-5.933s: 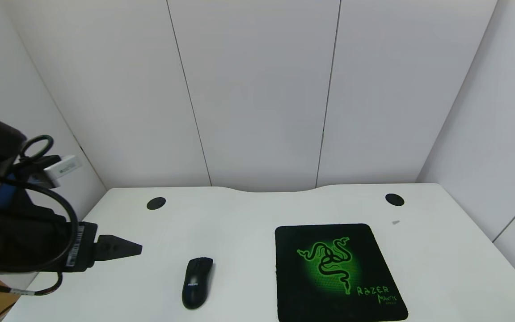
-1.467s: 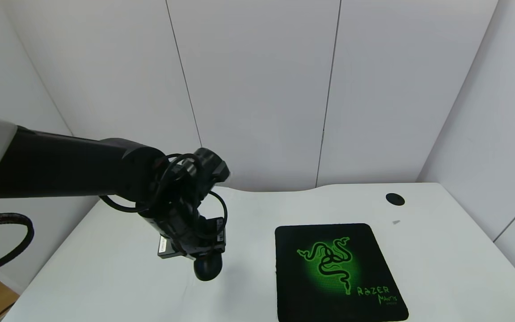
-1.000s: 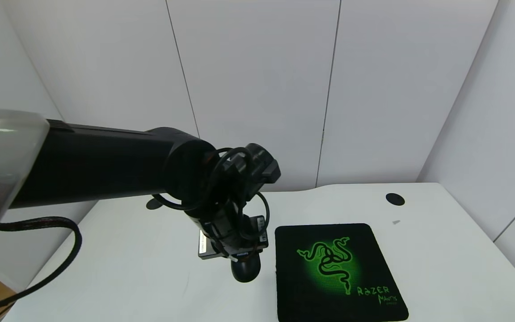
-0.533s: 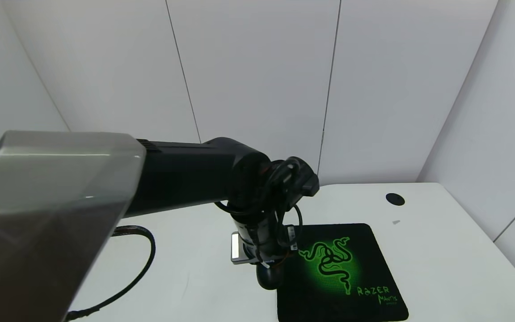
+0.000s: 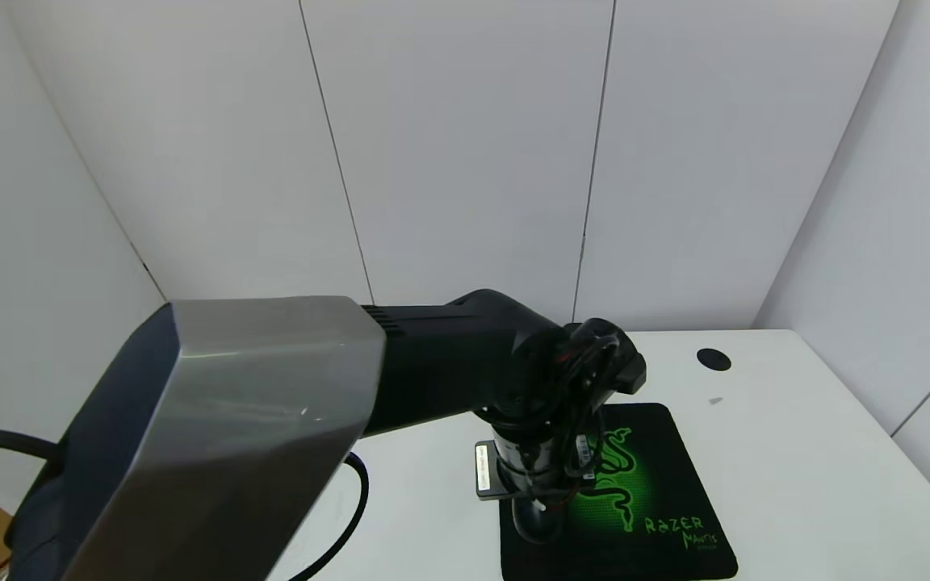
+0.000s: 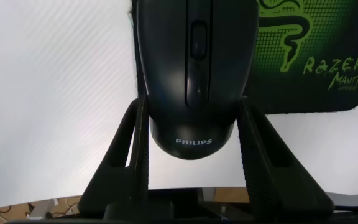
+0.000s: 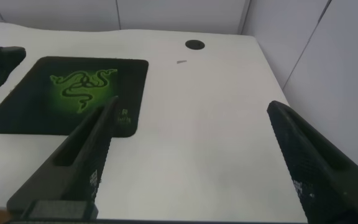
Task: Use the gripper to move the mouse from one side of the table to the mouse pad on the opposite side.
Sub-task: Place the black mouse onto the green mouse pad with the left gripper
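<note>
Even, bright overhead light washes my feeds; the white counter (image 5: pixel 796 452) blows out near glare in the left wrist view. A soft highlight streaks the arm's grey shell (image 5: pixel 247 420). Close end effector fingers (image 7: pixel 79 155) blur.

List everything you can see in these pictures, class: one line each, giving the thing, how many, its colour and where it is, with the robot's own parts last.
mouse: one, glossy black, held above the mouse pad's left edge.
mouse pad: one, black with green emblem and lettering, right half of the table.
table: one, white, filling the foreground.
grommet hole: one visible, black, far right of the table.
wall panels: several, white, behind and beside the table.
left gripper: one, black, shut on the mouse over the pad's left edge.
right gripper: one, black, open, off the table's right near side.
</note>
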`<action>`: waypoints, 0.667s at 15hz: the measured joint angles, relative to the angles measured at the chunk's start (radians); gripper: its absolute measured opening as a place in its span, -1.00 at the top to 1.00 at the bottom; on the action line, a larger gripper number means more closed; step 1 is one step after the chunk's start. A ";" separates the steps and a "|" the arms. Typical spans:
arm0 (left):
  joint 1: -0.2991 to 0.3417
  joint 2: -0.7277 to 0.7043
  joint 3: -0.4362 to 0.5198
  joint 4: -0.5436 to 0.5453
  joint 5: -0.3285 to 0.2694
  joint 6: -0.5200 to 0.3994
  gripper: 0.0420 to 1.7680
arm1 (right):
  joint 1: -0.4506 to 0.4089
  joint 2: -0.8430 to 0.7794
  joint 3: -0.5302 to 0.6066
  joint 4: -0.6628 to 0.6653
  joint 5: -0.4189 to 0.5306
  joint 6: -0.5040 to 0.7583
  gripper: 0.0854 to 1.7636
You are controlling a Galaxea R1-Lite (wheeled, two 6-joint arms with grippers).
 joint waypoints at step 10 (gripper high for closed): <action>-0.088 0.116 -0.008 -0.183 0.151 -0.091 0.02 | 0.000 0.000 0.000 0.000 0.000 -0.001 -0.94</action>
